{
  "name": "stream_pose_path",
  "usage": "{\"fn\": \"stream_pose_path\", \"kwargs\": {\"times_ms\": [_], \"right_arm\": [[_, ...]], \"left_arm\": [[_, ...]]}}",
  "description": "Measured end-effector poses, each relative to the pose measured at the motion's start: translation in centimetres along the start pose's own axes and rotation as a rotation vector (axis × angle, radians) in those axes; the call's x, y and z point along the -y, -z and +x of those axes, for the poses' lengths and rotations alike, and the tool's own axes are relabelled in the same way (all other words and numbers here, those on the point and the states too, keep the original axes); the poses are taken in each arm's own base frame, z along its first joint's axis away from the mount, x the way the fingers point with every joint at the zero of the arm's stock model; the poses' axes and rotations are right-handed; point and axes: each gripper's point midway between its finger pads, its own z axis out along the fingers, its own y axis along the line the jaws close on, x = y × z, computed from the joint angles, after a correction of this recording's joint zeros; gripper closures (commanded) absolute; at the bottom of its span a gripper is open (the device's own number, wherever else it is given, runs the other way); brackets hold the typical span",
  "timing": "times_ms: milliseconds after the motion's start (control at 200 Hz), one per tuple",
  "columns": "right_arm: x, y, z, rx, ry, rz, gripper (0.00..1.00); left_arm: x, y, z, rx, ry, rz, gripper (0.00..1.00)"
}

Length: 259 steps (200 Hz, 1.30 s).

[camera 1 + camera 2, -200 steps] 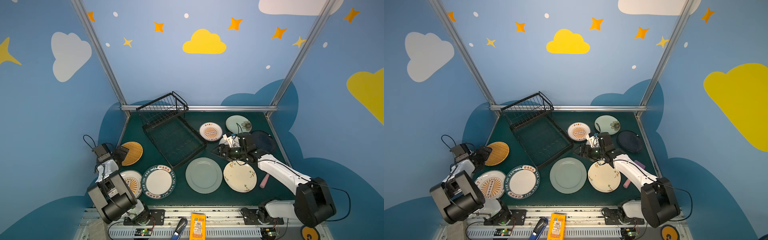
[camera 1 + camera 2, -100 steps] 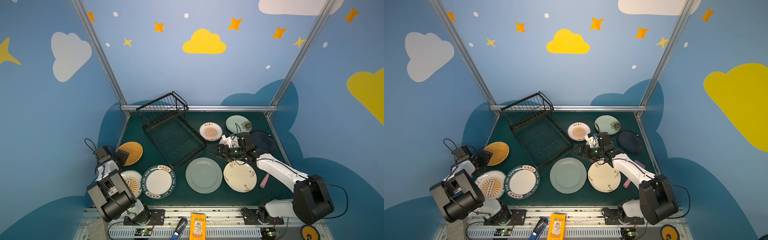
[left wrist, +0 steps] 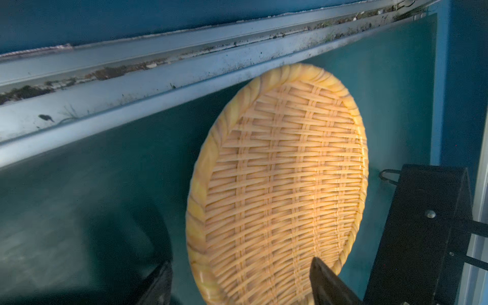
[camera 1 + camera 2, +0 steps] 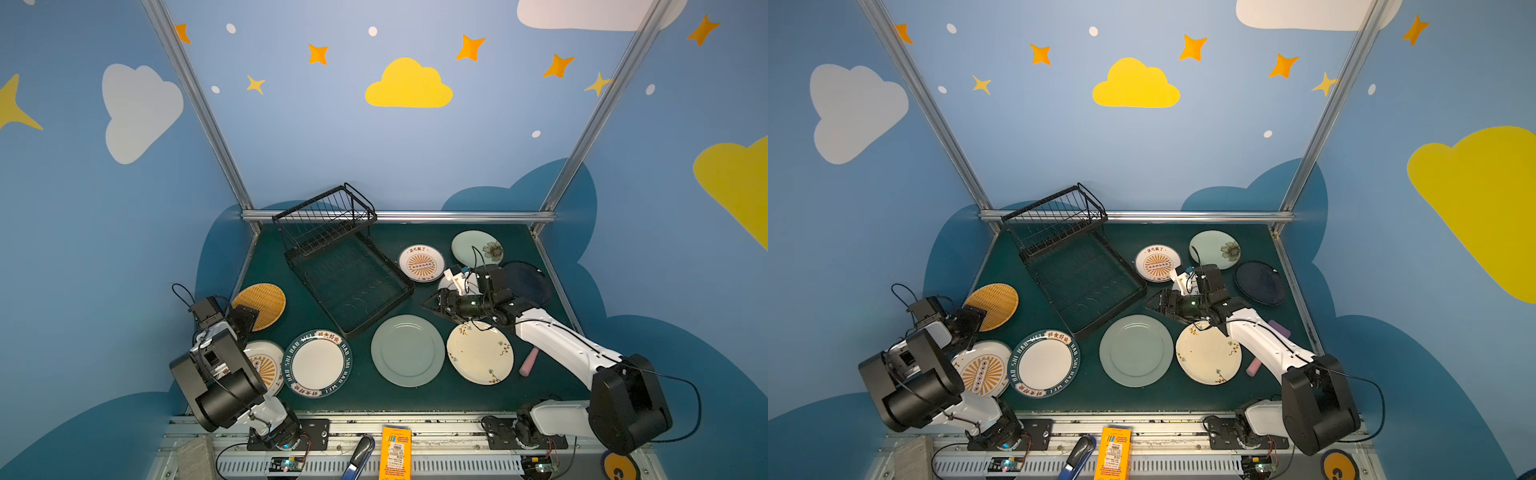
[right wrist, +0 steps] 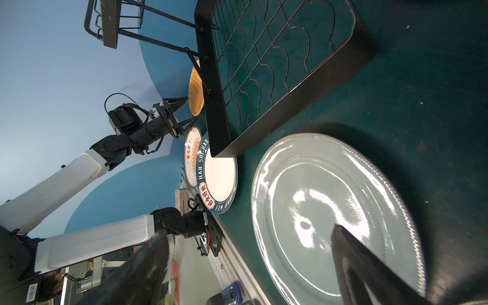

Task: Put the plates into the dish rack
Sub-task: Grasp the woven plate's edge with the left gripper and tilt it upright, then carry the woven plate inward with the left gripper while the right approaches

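The black wire dish rack (image 4: 353, 282) stands empty at the back left of the mat. Flat on the mat lie several plates. They include an orange woven one (image 4: 259, 305), a lettered-rim one (image 4: 318, 363), a pale green one (image 4: 407, 350), a cream floral one (image 4: 480, 352) and a dark navy one (image 4: 525, 282). My left gripper (image 3: 241, 285) is open at the woven plate (image 3: 280, 184), one finger over the weave and one outside its rim. My right gripper (image 4: 432, 305) hangs open over the pale green plate (image 5: 335, 211), beside the rack's corner (image 5: 224, 148).
Two orange sunburst plates (image 4: 266, 365) (image 4: 421, 262) and a flowered pale green plate (image 4: 477, 248) also lie on the mat. A pink stick (image 4: 528, 363) lies beside the right arm. A metal rail (image 3: 132, 87) borders the mat close to the left of the woven plate. An orange box (image 4: 395, 455) sits on the front rail.
My left gripper has sunk closer onto the woven plate's near edge and its jaws have narrowed a little. The right gripper has barely shifted.
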Motion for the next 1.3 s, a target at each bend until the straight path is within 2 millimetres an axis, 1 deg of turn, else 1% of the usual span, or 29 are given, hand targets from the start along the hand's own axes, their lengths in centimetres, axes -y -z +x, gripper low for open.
{"fn": "stream_pose_path", "kwargs": {"times_ms": [115, 290, 546, 641, 751, 796, 846, 906, 956, 1151, 1297], "right_arm": [[0.0, 0.0, 0.0, -0.001, 0.001, 0.001, 0.06], [-0.2, 0.2, 0.0, 0.002, 0.006, -0.001, 0.07], [-0.9, 0.8, -0.2, 0.021, 0.027, -0.011, 0.06], [-1.1, 0.9, -0.2, 0.025, 0.031, -0.014, 0.07], [-1.1, 1.0, -0.2, 0.029, 0.030, -0.007, 0.06], [-1.1, 1.1, -0.2, 0.033, 0.031, -0.004, 0.06], [-1.1, 1.2, -0.3, 0.039, 0.033, 0.000, 0.06], [-1.2, 1.5, -0.3, 0.049, 0.036, 0.006, 0.06], [-1.4, 1.7, -0.4, 0.059, 0.041, 0.009, 0.06], [-1.9, 2.4, -1.0, 0.089, 0.053, 0.018, 0.06], [-2.1, 2.6, -1.4, 0.094, 0.057, 0.025, 0.06]], "left_arm": [[0.3, -0.6, 0.0, -0.010, 0.009, 0.026, 0.24], [1.0, -1.5, -0.6, -0.003, 0.048, 0.079, 0.33], [1.7, -3.0, -1.3, 0.000, 0.105, 0.143, 0.61], [1.7, -3.5, -1.3, -0.007, 0.127, 0.158, 0.75], [2.0, -3.8, -1.1, -0.022, 0.160, 0.178, 0.82], [2.1, -3.8, -1.0, -0.029, 0.174, 0.187, 0.89], [2.6, -3.4, -1.1, -0.036, 0.194, 0.209, 0.96], [3.9, -2.3, -1.8, -0.015, 0.198, 0.251, 0.96], [4.5, -1.4, -2.0, -0.002, 0.204, 0.263, 0.96], [4.7, 2.2, -1.5, 0.020, 0.231, 0.217, 0.96], [5.4, 5.2, -1.0, 0.027, 0.226, 0.204, 0.96]]}}
